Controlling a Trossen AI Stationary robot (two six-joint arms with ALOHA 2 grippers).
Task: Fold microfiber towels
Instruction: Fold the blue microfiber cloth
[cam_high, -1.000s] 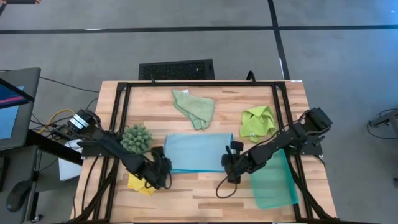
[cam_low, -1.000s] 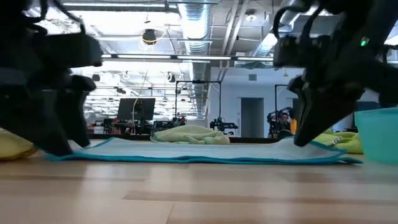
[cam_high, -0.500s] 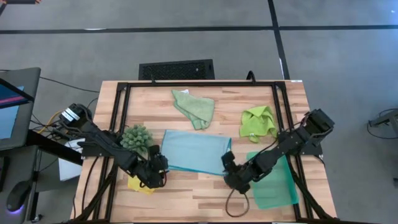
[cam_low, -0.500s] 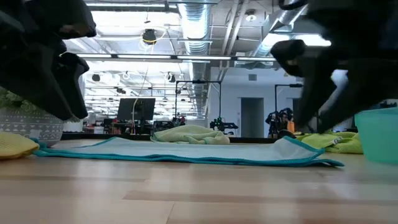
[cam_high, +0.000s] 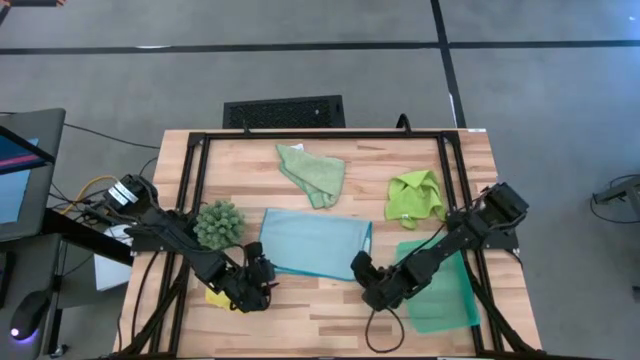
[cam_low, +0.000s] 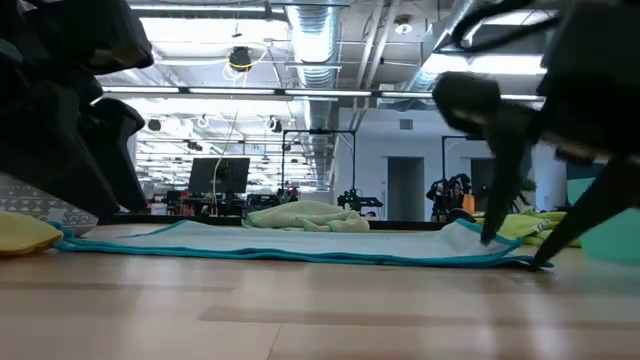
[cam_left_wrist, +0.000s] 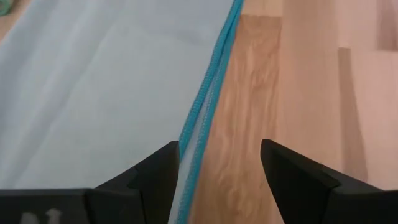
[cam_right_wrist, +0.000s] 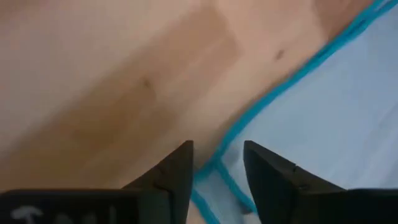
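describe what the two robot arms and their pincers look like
Both arms are dark, near-black jointed links with black cables looping along them. The left pincer ends in two matte black, wedge-shaped fingers tapering to points. The right pincer has the same black tapered fingers. Small pale markings are visible at the base of the fingers.

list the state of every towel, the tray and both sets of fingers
light blue towel: spread flat, folded double
sage green towel: crumpled
lime green towel: crumpled
yellow towel: mostly hidden under left arm
teal tray: on table, right arm over it
left gripper: fingers open, at blue towel's edge
right gripper: fingers open, at blue towel's corner
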